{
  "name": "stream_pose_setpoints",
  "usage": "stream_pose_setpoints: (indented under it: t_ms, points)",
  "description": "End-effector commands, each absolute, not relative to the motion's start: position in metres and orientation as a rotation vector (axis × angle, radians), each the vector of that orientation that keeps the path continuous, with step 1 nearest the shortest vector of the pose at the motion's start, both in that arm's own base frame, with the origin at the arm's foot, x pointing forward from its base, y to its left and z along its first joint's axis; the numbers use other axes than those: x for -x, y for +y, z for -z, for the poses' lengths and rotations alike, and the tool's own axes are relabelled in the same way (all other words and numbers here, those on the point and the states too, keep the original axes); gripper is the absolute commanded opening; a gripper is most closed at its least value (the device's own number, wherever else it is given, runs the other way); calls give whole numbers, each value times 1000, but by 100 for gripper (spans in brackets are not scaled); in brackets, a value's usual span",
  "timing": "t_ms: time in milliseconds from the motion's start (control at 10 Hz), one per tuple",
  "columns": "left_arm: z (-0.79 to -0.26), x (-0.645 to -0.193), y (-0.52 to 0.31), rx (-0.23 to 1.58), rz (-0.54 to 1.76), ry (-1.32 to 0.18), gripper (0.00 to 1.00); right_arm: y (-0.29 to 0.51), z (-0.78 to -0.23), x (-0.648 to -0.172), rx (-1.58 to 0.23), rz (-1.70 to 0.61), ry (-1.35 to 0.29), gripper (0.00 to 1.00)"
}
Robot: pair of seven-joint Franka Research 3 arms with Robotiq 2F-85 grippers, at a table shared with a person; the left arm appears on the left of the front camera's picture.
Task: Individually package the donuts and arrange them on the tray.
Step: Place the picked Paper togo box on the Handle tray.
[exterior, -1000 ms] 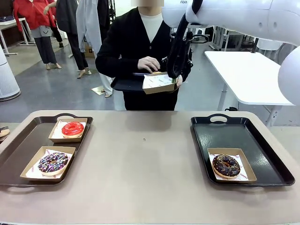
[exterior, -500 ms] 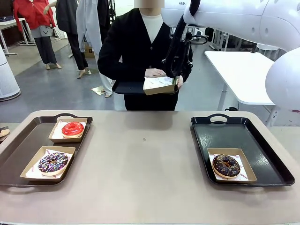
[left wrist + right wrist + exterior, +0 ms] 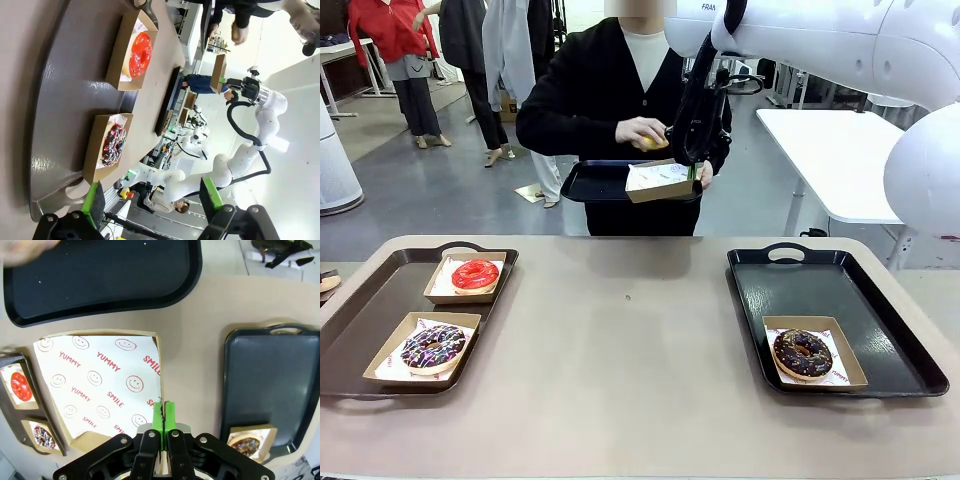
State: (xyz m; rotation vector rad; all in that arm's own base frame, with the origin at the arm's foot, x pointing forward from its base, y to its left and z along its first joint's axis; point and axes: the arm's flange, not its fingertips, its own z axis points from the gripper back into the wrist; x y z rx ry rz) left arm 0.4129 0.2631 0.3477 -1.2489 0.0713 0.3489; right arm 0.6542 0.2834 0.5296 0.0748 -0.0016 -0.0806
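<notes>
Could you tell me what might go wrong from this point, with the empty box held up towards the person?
The right gripper pinches only one edge of the paper-lined box, so the yellow donut in the person's hand could tip it or pull it loose when dropped in. The box is held above the person's black tray, beyond the table, so a miss may land there.

I see a tan rounded-corner table (image 3: 640, 360) carrying two trays directly on its top. A dark brown plastic handled tray (image 3: 360, 325) sits at its left end. A black plastic handled tray (image 3: 820, 285) sits at its right end, well apart from the first, bare tabletop between them.
</notes>
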Motion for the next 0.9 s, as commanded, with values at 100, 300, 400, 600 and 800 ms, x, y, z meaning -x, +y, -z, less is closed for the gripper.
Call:
stream_pose_setpoints:
  t_ms: [100,300,400,600,800]
  points:
    - [-349,-412,263,1255,-346,73,100,284,-530,-653,-76,81,-7,0]
    - [-349,-412,263,1255,-346,73,100,284,-530,-653,-76,81,-7,0]
    - [-349,-412,263,1255,-346,73,100,284,-530,-653,-76,81,-7,0]
    - [-349,-412,263,1255,-346,73,100,284,-530,-653,-76,81,-7,0]
    - [-349,-412,263,1255,-346,73,100,284,-530,-653,-76,81,-7,0]
